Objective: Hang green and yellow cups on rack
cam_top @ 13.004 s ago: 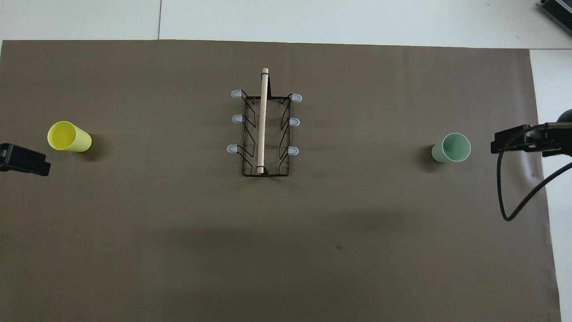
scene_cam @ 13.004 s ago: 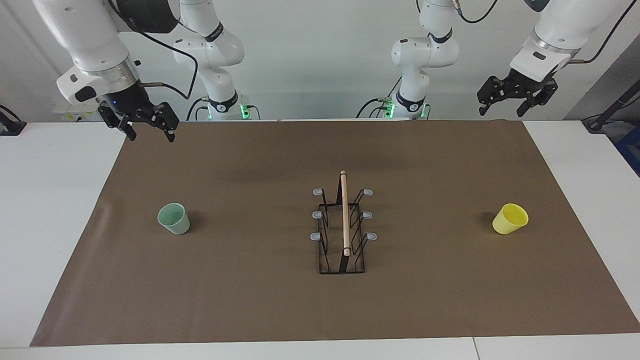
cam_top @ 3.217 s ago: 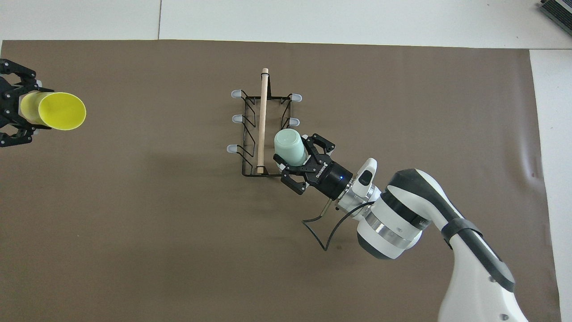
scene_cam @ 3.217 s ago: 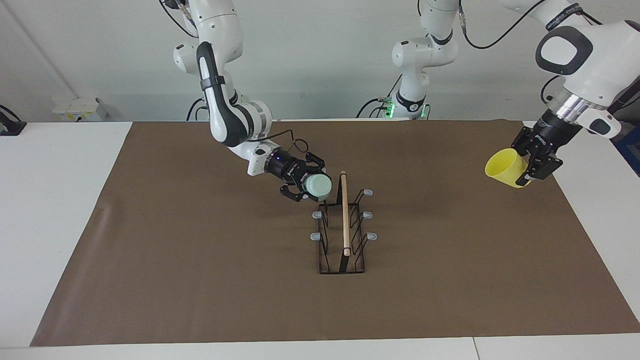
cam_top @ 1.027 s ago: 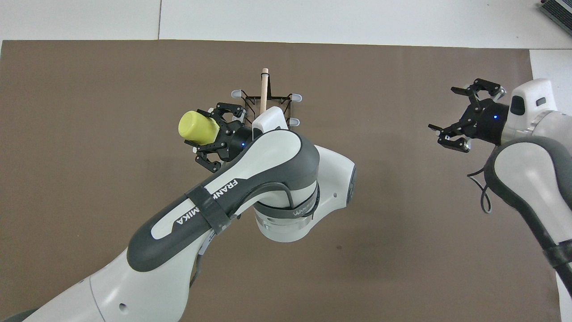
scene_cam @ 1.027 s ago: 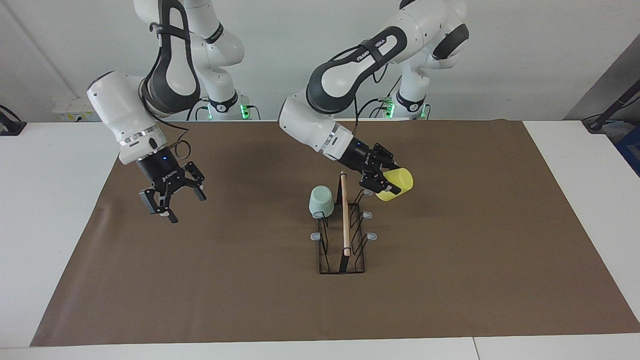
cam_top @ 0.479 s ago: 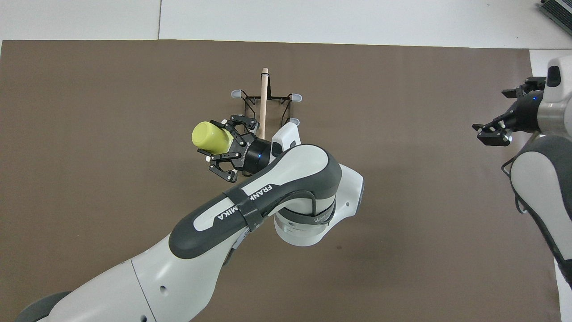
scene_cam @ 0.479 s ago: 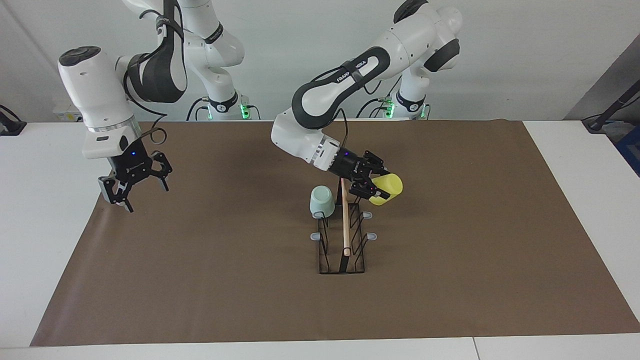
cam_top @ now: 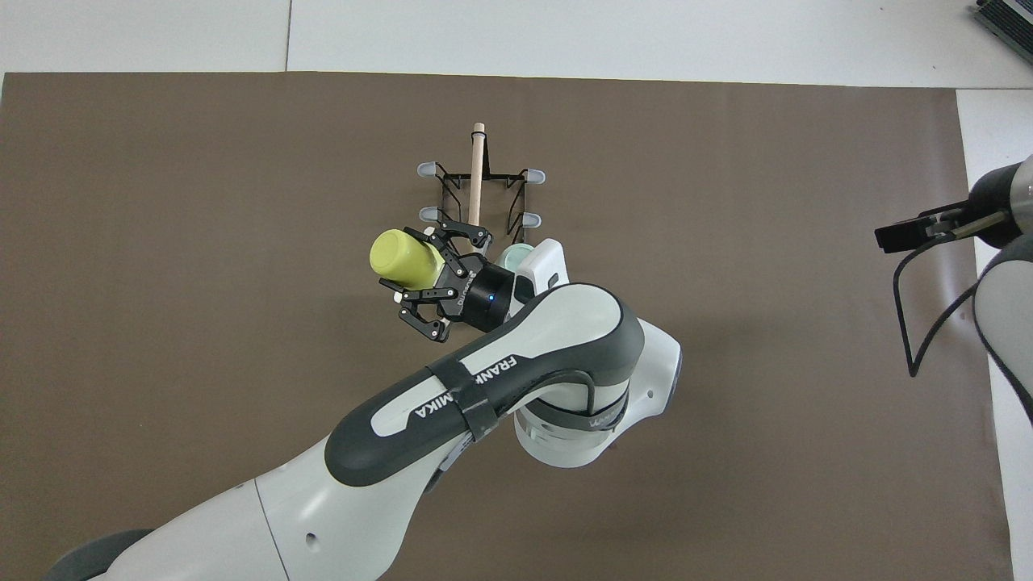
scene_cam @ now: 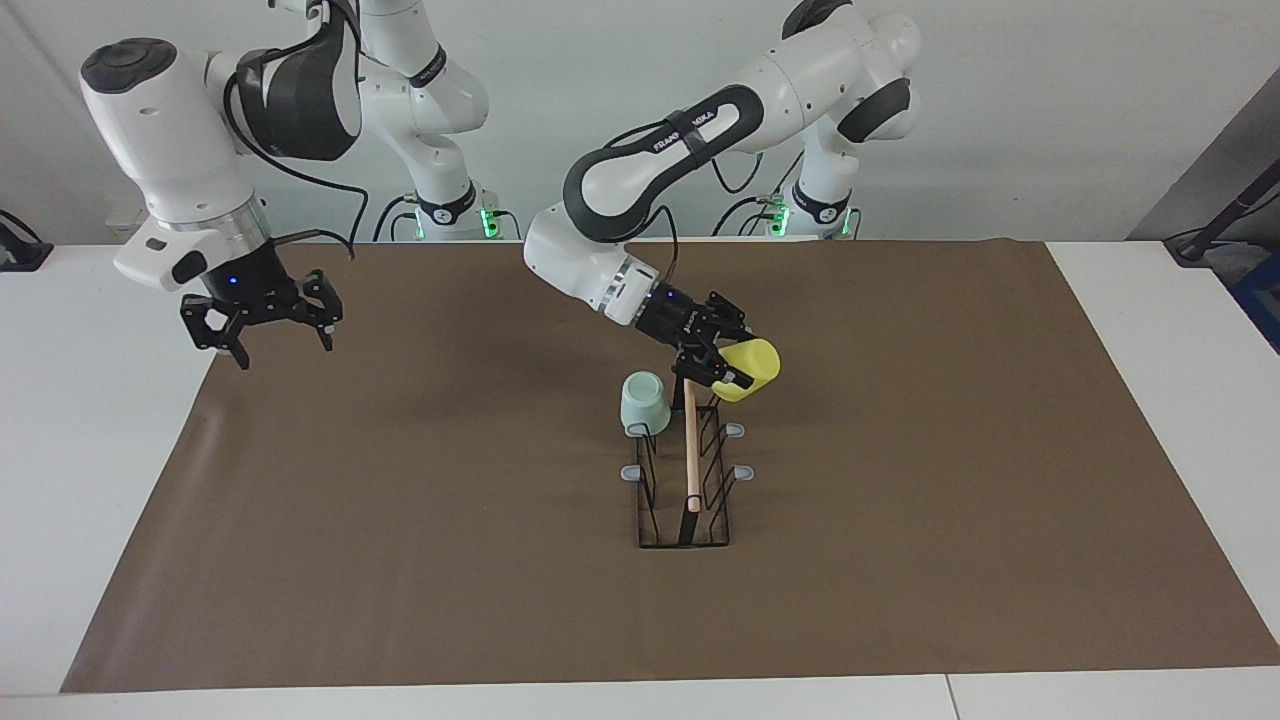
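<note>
The black wire rack (scene_cam: 688,470) with a wooden rod (cam_top: 476,165) stands mid-mat. The mint green cup (scene_cam: 645,400) hangs upside down on the prong nearest the robots on the right arm's side; a sliver of it shows in the overhead view (cam_top: 510,257). My left gripper (scene_cam: 735,362) is shut on the yellow cup (scene_cam: 750,368) and holds it tilted, mouth down, over the prong nearest the robots on the left arm's side. That cup shows from above (cam_top: 402,258). My right gripper (scene_cam: 270,335) is open and empty, raised over the mat's edge at the right arm's end.
The brown mat (scene_cam: 400,550) covers most of the white table (scene_cam: 90,450). Several grey-tipped prongs (scene_cam: 632,472) on the rack are bare. The left arm's forearm (cam_top: 484,387) hides the rack's near end from above.
The left gripper has carried the yellow cup closer to the rack and over its near prong. The right gripper has drawn back toward its end of the table.
</note>
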Robot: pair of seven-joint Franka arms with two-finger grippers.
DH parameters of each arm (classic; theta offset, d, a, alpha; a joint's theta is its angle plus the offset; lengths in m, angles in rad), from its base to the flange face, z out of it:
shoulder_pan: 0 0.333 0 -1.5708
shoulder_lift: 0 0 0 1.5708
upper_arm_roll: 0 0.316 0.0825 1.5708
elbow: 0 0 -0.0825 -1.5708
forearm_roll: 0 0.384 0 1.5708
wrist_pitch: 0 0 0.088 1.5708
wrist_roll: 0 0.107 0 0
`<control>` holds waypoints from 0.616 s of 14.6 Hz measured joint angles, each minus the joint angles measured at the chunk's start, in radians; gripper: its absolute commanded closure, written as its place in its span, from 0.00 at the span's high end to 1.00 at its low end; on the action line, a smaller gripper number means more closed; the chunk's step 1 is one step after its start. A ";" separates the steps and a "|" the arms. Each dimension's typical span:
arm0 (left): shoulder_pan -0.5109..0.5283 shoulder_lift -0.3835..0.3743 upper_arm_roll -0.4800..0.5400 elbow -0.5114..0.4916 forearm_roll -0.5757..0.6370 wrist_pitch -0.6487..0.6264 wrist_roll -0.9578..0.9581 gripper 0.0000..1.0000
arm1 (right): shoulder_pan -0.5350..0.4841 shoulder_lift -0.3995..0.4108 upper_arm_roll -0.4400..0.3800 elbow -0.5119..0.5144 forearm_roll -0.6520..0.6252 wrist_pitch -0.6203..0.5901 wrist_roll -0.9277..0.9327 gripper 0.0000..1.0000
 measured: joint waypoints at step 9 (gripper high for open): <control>-0.003 0.026 -0.013 0.000 -0.001 0.001 -0.037 0.96 | 0.013 -0.073 0.014 0.080 0.002 -0.366 0.344 1.00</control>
